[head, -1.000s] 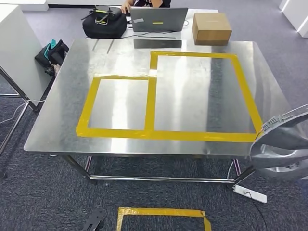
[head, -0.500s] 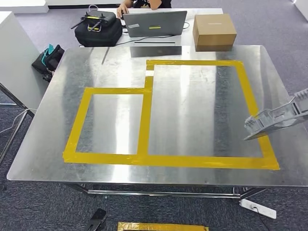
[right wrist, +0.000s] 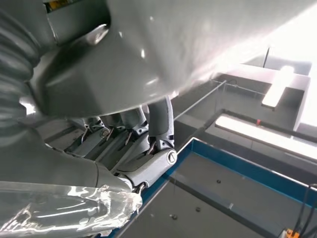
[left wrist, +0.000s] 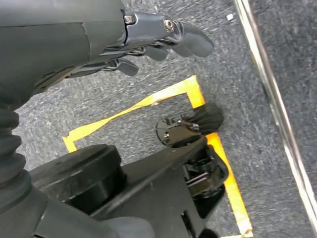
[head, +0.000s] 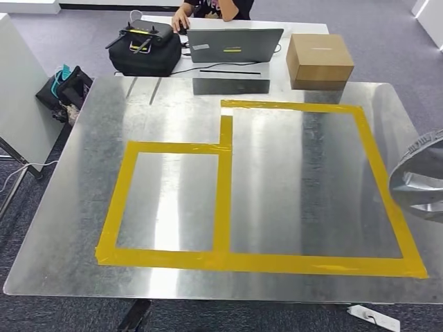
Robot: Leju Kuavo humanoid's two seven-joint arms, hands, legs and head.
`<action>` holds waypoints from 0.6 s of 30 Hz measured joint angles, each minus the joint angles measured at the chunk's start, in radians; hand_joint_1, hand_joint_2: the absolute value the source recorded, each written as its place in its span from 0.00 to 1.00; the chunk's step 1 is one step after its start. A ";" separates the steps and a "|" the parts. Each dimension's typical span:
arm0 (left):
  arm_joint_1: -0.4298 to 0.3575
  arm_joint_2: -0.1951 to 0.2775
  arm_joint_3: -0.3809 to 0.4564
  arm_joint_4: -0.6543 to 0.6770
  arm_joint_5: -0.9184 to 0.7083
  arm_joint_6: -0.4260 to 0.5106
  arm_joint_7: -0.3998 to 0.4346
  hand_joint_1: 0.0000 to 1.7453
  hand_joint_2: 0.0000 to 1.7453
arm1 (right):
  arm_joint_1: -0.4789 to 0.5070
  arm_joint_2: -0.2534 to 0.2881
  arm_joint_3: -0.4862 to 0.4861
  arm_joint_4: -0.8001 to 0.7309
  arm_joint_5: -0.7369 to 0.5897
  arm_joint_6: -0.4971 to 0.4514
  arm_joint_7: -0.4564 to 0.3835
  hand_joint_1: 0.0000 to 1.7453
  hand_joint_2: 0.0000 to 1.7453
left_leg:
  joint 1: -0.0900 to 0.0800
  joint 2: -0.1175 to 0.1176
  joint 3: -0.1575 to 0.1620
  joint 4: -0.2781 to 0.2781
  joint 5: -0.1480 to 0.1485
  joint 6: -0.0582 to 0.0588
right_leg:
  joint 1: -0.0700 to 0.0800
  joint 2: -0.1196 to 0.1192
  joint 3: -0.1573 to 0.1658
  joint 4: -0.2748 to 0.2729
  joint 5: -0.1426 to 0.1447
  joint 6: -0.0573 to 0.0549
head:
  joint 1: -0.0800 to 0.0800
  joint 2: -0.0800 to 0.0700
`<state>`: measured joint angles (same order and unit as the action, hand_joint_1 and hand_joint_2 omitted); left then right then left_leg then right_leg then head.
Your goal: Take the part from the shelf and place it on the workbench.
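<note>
A large grey metal part (head: 419, 185) pokes in at the right edge of the head view, hanging above the right end of the steel workbench (head: 86, 159), just outside the big yellow-taped rectangle (head: 374, 162). The right wrist view has my right hand (right wrist: 149, 161) curled under the part's smooth grey body (right wrist: 186, 44), holding it. My left hand (left wrist: 157, 37) hangs low over the grey carpet, its fingers stretched out and holding nothing. A smaller taped rectangle (head: 121, 200) lies on the bench's left half.
Behind the bench are a laptop (head: 235, 45), a cardboard box (head: 320, 61) and a black bag (head: 143, 45), with a person's hand (head: 181, 15) beside the laptop. A white board (head: 18, 104) and a dark bag (head: 65, 86) stand to the left. A power strip (head: 374, 318) lies on the floor.
The whole view has shifted: the camera has come closer to the bench, which now reaches the lower edge. The held part sits further right in the picture and more cut off.
</note>
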<state>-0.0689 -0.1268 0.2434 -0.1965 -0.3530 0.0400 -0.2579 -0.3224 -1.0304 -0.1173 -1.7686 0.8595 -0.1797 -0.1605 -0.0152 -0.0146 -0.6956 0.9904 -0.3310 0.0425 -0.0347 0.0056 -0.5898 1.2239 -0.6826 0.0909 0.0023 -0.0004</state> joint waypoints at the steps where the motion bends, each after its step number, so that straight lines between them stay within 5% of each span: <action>1: 0.000 -0.001 0.000 0.000 0.000 0.000 0.000 0.00 1.00 | 0.002 0.000 0.002 0.002 0.000 0.000 0.000 1.00 1.00 | -0.003 -0.001 0.005 0.000 -0.005 0.003 | 0.003 0.000 -0.033 0.038 -0.001 -0.002 | 0.000 0.000; 3: 0.002 -0.001 0.000 0.000 0.000 0.000 0.000 0.00 1.00 | 0.006 0.000 0.004 0.004 0.000 0.000 0.000 1.00 1.00 | -0.007 -0.004 0.016 0.002 -0.016 0.004 | 0.007 0.000 -0.049 0.004 0.063 -0.008 | 0.000 0.000; 5: 0.001 -0.001 0.000 0.000 0.001 -0.001 0.000 0.00 1.00 | 0.007 0.000 0.005 0.006 0.000 0.000 0.000 1.00 1.00 | -0.011 -0.010 0.026 0.006 -0.025 0.000 | 0.011 0.000 -0.017 -0.120 0.157 -0.013 | -0.001 0.000; 7: 0.001 -0.001 0.000 0.000 0.001 -0.003 0.000 0.00 1.00 | 0.009 0.000 0.006 0.006 0.000 0.000 0.000 1.00 1.00 | -0.014 -0.015 0.029 0.010 -0.028 -0.006 | 0.014 0.000 0.009 -0.194 0.202 -0.020 | -0.001 0.000; 12: 0.002 0.000 0.000 0.000 -0.002 -0.006 0.000 0.00 1.00 | 0.016 0.001 0.017 0.013 0.014 0.001 -0.008 1.00 1.00 | -0.017 -0.016 0.030 0.007 -0.026 0.009 | 0.015 0.003 0.014 -0.202 0.207 -0.026 | -0.002 0.000; 18: -0.008 0.000 0.000 0.000 -0.015 -0.018 0.003 0.00 1.00 | 0.002 0.063 0.114 0.055 0.085 -0.013 -0.023 1.00 1.00 | -0.012 -0.015 0.034 -0.002 -0.021 -0.004 | 0.022 0.004 0.013 -0.202 0.207 -0.035 | -0.002 0.000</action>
<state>-0.0773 -0.1266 0.2434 -0.1965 -0.3682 0.0219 -0.2550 -0.3201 -0.9674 -0.0030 -1.7134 0.9442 -0.1924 -0.1839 -0.0269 -0.0293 -0.6617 0.9888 -0.3522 0.0386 -0.0127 0.0095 -0.5763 1.0221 -0.4756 0.0556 0.0004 -0.0004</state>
